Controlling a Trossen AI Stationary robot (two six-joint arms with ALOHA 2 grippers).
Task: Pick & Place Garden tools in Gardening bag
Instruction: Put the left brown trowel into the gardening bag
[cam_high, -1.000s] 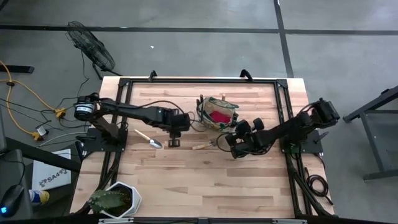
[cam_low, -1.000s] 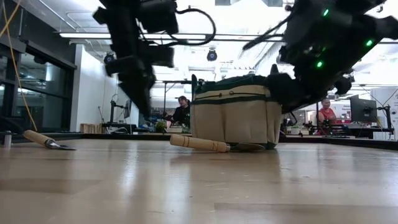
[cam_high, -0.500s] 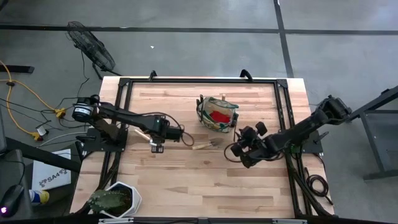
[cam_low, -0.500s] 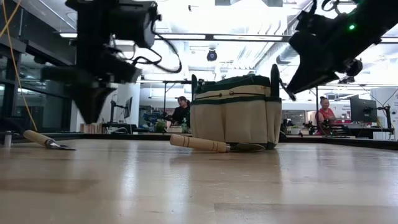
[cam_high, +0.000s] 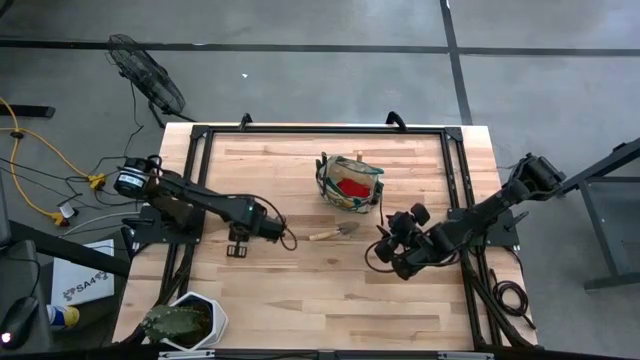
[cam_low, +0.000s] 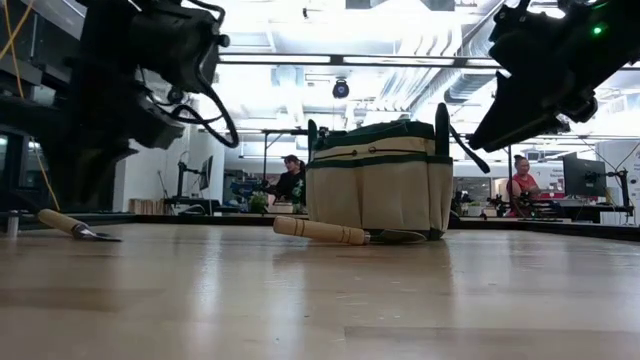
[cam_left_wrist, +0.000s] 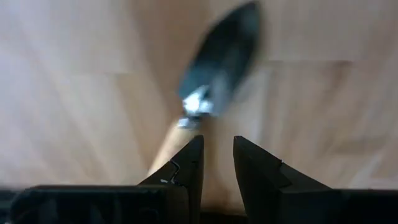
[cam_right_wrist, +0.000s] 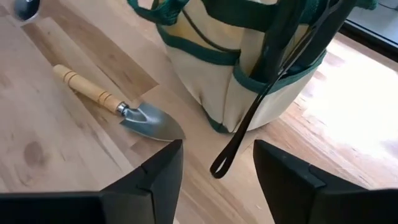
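The left gripper (cam_left_wrist: 216, 163), fingers parted a little and empty, hangs over a trowel (cam_left_wrist: 211, 68) well left of the gardening bag (cam_high: 349, 183). The right gripper (cam_right_wrist: 214, 171), about half open and empty, sits just right of the bag, facing a second trowel (cam_right_wrist: 118, 109) beside it. Judged step: reaching; next, lower and close on the handle.
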